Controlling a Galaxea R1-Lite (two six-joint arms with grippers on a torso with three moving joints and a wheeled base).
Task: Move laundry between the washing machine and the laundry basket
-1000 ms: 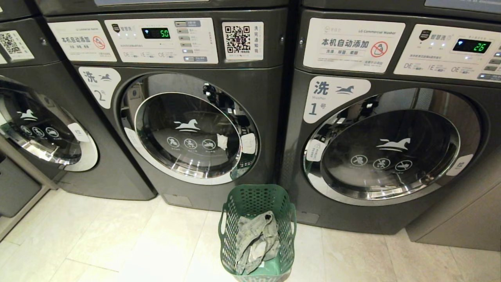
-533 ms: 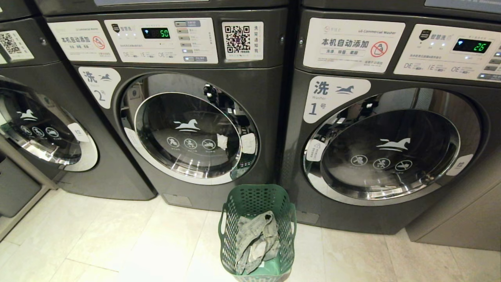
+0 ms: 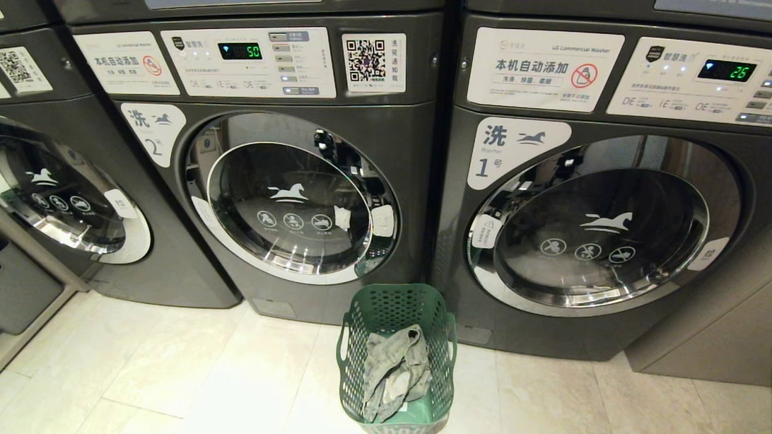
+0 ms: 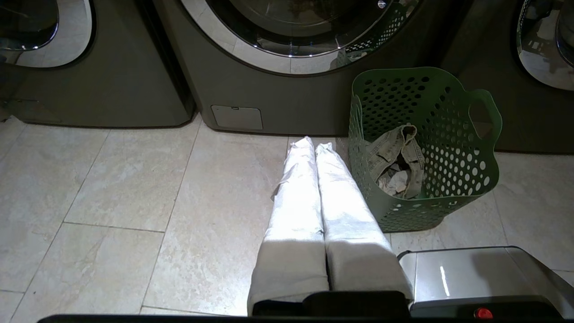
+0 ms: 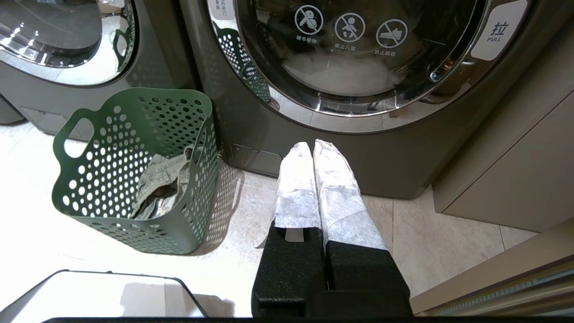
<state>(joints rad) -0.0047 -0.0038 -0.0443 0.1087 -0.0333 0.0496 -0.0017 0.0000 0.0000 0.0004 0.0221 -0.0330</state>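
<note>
Dark green laundry basket (image 3: pixel 395 313), round perforations. In it grey-beige laundry (image 3: pixel 395 374) with darker grey patches. Behind the basket, dark grey washing machine (image 3: pixel 289 181), chrome-rimmed door, white labels, green display digits. Cream tile floor (image 3: pixel 181 374).

We see the washer (image 3: pixel 289 181), dark grey and labelled "2", with its round chrome-rimmed glass door shut. Just before its lower right corner the basket (image 3: pixel 446 343) stands upright on the tiled floor (green, perforated, with oval handle cutouts). Inside it the laundry (image 3: pixel 395 374) lies crumpled, a grey-beige bundle reaching well below the rim.
</note>
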